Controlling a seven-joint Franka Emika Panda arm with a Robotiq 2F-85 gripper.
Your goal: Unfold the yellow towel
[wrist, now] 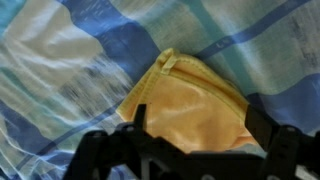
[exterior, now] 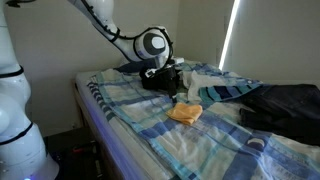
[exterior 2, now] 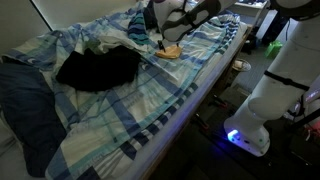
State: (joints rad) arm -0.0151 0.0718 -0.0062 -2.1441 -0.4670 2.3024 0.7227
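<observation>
Wrist view: yellow towel [wrist: 195,105], a folded wad lying on the blue-white plaid bedsheet [wrist: 60,60]. Gripper [wrist: 192,142]: fingers spread apart, one on each side of the towel's near edge, grasping nothing. Task: unfolding not yet begun, by my reckoning; grasp and spreading remain. Fingertips cut off at the frame bottom; contact with the cloth unclear. Dark clothing [exterior 2: 97,68], in an exterior view, lies well apart.

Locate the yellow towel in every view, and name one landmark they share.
In an exterior view: towel at centre, slightly right.
In an exterior view: towel at upper centre.
Wrist view: towel centre-right, folded.
Shared landmark: the blue-white plaid sheet lying under it.
</observation>
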